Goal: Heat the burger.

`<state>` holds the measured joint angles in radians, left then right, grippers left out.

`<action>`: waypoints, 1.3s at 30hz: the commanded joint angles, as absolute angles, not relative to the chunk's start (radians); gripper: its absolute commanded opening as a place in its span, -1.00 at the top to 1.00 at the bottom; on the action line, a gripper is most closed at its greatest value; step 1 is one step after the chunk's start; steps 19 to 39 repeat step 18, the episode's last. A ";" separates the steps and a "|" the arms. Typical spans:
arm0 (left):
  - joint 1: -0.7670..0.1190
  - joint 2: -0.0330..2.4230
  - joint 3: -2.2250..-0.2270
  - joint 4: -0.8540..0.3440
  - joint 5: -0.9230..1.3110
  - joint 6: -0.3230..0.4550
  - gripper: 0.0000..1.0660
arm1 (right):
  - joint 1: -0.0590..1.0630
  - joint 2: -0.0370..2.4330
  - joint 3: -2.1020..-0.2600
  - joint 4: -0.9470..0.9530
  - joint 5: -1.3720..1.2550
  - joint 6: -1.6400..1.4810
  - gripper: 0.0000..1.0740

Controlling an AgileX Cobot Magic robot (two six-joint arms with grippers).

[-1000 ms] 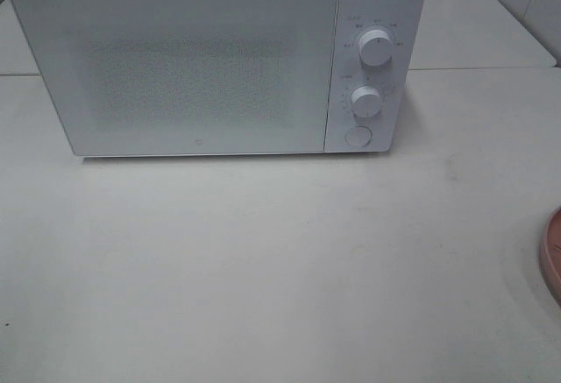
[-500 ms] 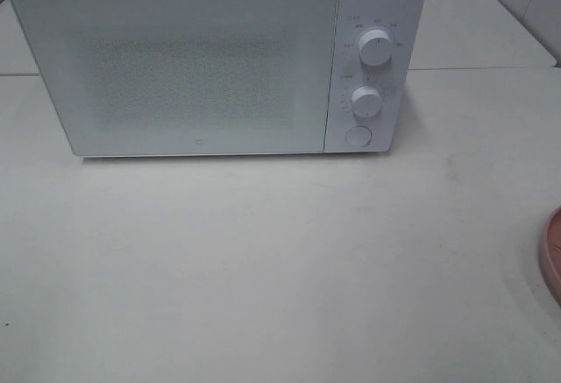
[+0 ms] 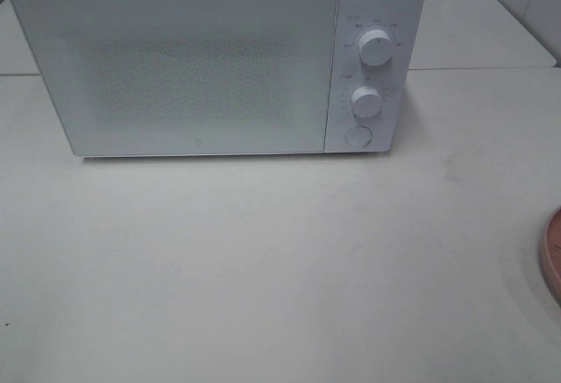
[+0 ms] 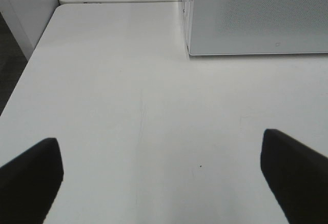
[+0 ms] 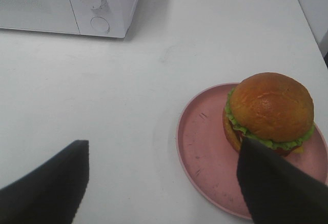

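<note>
The left end effector (image 4: 159,183) hangs over bare desk (image 4: 128,106) near the desk's left edge, its two dark fingers (image 4: 31,175) spread as wide as they go, with nothing between them. Ahead of it stands the white microwave (image 3: 219,59), set toward the desk's far edge with its door (image 3: 175,67) shut. That shut door is the first risk — nothing can go inside until it is opened, and if that is done by the round button (image 3: 358,136) low on the control panel, a push that lands off-centre may shove the whole light oven backward rather than release the latch. The two knobs (image 3: 375,48) sit just above the button, so a careless approach could turn one of them instead.

Further right, the burger (image 5: 269,111) sits on a pink plate (image 5: 205,147) at the desk's right edge — in the high view only a sliver of the plate's rim (image 3: 552,256) shows and the burger is out of frame. The right end effector (image 5: 164,183) hovers above the desk beside the plate, its fingers (image 5: 277,183) standing apart and empty, one of them overlapping the near side of the burger in the wrist view; I cannot tell whether it touches.

The burger is a loose stack, so a pinch on the bun alone would probably leave the lower layers behind or slide them apart. A grip on the plate's thin rim could tip it, and so close to the desk's edge a nudge outward might send plate and burger off.
</note>
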<state>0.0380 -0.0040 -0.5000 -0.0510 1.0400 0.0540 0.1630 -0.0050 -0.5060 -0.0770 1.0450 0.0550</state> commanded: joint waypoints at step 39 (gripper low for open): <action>0.039 -0.030 -0.497 -0.051 1.039 0.051 -0.89 | 0.158 -0.022 -0.507 -0.075 1.038 0.057 -0.42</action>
